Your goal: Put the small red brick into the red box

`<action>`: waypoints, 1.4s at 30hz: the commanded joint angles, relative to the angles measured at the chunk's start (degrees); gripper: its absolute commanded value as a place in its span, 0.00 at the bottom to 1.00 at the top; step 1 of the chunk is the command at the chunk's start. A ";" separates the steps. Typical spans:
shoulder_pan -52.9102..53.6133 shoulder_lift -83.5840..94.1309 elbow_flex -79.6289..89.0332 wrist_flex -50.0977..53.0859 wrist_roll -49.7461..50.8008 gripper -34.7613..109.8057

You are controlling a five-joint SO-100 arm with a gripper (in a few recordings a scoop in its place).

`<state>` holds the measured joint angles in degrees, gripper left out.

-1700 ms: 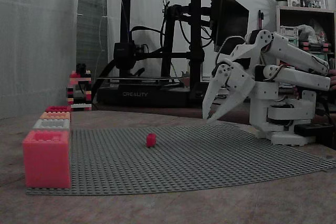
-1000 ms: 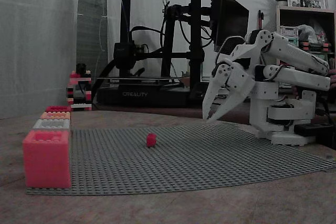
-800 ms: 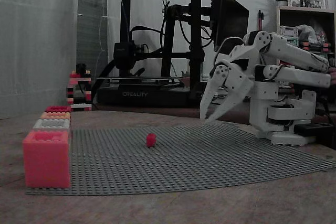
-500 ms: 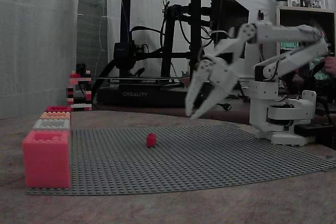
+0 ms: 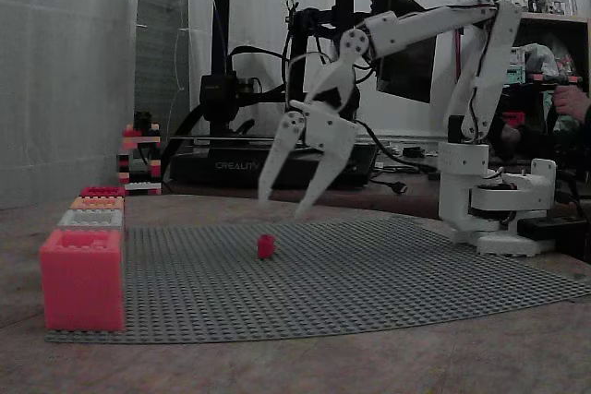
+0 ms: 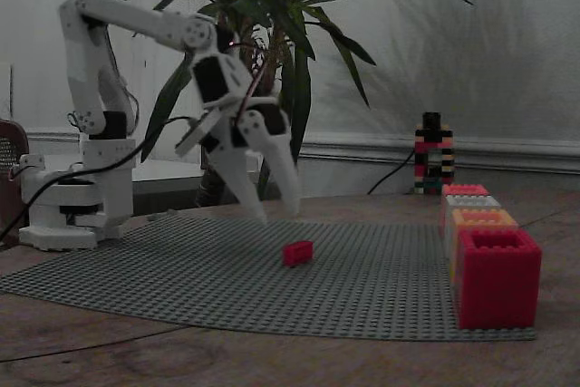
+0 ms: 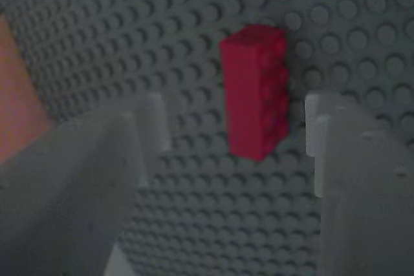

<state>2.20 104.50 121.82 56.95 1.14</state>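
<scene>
- Hovering above the grey studded baseplate (image 5: 369,274), the white gripper (image 5: 282,205) is seen with its jaws partly open, tips pointing down, nothing held.
- In a fixed view the small red brick (image 5: 266,245) is set on the baseplate, clear of the fingertips, at about 7 o'clock from the gripper's midpoint.
- In a fixed view the gripper (image 6: 278,211) is placed at about 12 o'clock from the small red brick (image 6: 297,252), with a gap seen between tips and brick.
- In the wrist view the small red brick (image 7: 254,90) is seen lying flat on the baseplate (image 7: 362,43), long side running roughly 12 to 6 o'clock, between the two fingers (image 7: 352,179) but beyond their tips; contact is not seen.
- The red box (image 5: 82,279) is stood at the baseplate's edge, well apart from the brick, at about 8 o'clock from it in that fixed view; in a fixed view the red box (image 6: 498,276) is found at about 4 o'clock from the brick.
- Behind the red box a row of other boxes (image 6: 471,210) is lined up, touching one another.
- A small multicoloured brick tower (image 6: 432,153) is stood behind the row, off the baseplate.
- The arm's white base (image 5: 503,214) is fixed by the baseplate's far edge.
</scene>
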 commanded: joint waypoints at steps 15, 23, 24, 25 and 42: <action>-2.29 -11.78 -13.54 4.31 4.39 0.40; -2.72 -17.05 -16.52 3.78 5.54 0.39; -2.72 -17.49 -16.70 3.60 5.54 0.39; -2.72 -17.75 -16.87 3.34 5.63 0.38; -1.93 -20.65 -34.45 1.93 10.02 0.24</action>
<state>0.70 82.79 99.32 58.36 9.49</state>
